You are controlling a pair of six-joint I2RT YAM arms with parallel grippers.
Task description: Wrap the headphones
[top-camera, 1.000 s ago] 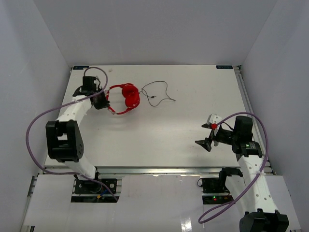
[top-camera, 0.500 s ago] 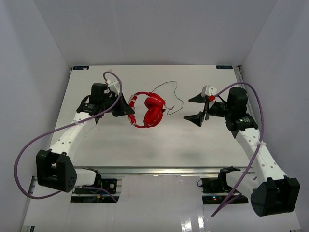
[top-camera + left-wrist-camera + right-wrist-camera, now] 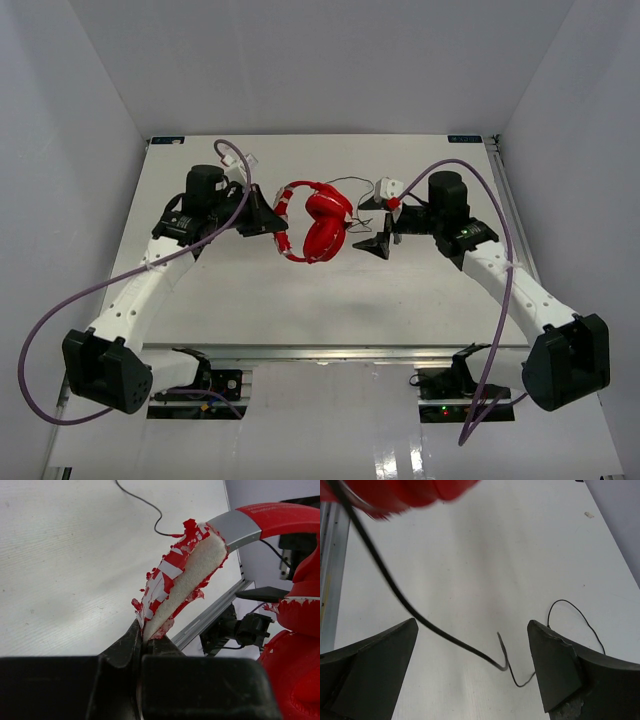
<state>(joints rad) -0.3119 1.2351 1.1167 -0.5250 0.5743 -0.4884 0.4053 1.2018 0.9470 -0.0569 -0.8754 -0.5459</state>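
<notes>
The left gripper [image 3: 270,224] is pinching the headphones [image 3: 318,220] by the headband. Its jaws are clamped almost fully together on the middle of the padded strip. In the left wrist view the fingertips [image 3: 142,639] are biting right at the middle of that padding [image 3: 185,575], where the red covering is flaking off and showing white foam underneath. From the grip the band is rising up and away to the right, passing through a grey slider piece [image 3: 234,527] into the smooth red arch. The two red cups [image 3: 295,670] are hanging off to the right side of the gripper. From the top view the whole set looks like it's being held up off the white table [image 3: 400,290], roughly mid-table between the two arms.

The right gripper [image 3: 373,225] is sitting just beside the cups on the other side, jaws spread wide and gripping nothing. In its wrist camera, the thin black cable [image 3: 395,595] is coming down from the blurry red cup [image 3: 395,492] at the top left. It's crossing the open gap between the fingers [image 3: 375,665], kinking near the middle and trailing off in a loop on the table toward the right. I can't tell whether the cable is actually touching either pad or just passing in front of them.
</notes>
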